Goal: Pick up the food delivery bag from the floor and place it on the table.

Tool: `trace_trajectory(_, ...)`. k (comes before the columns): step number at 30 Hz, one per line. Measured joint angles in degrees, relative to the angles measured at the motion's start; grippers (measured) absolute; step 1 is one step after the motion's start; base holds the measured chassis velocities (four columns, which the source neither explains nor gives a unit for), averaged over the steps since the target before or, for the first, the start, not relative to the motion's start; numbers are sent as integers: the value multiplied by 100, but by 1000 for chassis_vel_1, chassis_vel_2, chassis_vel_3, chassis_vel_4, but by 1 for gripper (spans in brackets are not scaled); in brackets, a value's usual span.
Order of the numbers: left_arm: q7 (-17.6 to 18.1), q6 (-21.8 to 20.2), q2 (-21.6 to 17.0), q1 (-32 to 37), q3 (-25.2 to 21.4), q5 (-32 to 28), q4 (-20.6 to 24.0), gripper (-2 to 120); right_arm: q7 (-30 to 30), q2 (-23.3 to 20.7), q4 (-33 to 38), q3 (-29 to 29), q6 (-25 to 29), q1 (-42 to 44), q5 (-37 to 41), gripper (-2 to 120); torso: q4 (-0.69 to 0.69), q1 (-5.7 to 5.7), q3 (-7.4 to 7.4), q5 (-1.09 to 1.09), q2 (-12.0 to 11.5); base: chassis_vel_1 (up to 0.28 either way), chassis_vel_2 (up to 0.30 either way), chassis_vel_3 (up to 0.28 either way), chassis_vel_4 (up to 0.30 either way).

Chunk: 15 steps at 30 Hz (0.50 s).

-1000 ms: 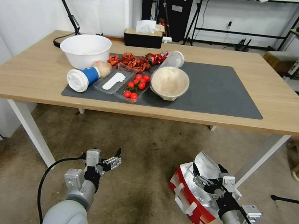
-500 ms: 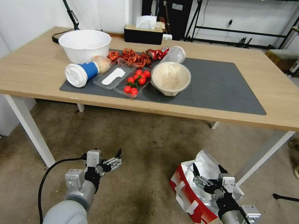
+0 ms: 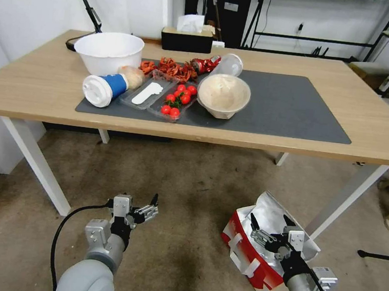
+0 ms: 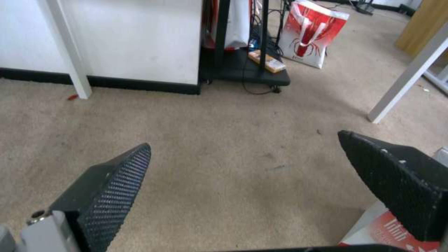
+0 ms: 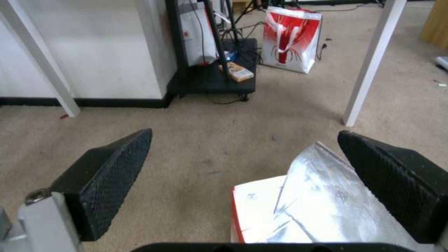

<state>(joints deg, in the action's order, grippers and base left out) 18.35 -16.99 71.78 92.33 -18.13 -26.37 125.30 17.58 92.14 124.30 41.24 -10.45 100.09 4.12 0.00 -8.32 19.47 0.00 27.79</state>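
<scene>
Bag position: the food delivery bag (image 3: 257,249) sits on the floor (image 3: 189,196), near the desk's front right leg, mouth up, foil flap standing open.
Right end effector (image 3: 268,228): released, jaws spread wide, hovering just above the bag's open top — nothing held. From my right wrist the foil lining (image 5: 322,206) lies below and between the fingers (image 5: 110,175).
Left end effector (image 3: 146,206): also released and empty, hanging over bare carpet, well apart from the bag.
Desk (image 3: 38,87): dark grey mat (image 3: 296,105) free on its right half; white bowl (image 3: 109,52), cup, tomatoes and another bowl crowd the left half.
Handling, my guess: light, soft-walled, easily crumpled. The foil looks slippery and would likely tear or slide out if pinched alone.
Where to hold: the white strap handles (image 3: 238,257) on the red side — stitched webbing, best bite. Failing that, the stiffer rim where the white and red wall meets the lining.
Risk: bag may sag or swing once lifted by one strap.
</scene>
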Motion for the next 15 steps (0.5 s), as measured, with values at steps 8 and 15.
trace_trajectory(8,-2,9,0,-10,0,-4,-2,100,2,0,-7,0,1,-10,-7,100,0,62,-116,0,-180,0,0,0,0)
trace_trajectory(15,-3,20,0,5,-8,-5,-2,100,3,0,-13,2,3,-13,-8,100,0,120,-221,0,-342,0,0,0,0)
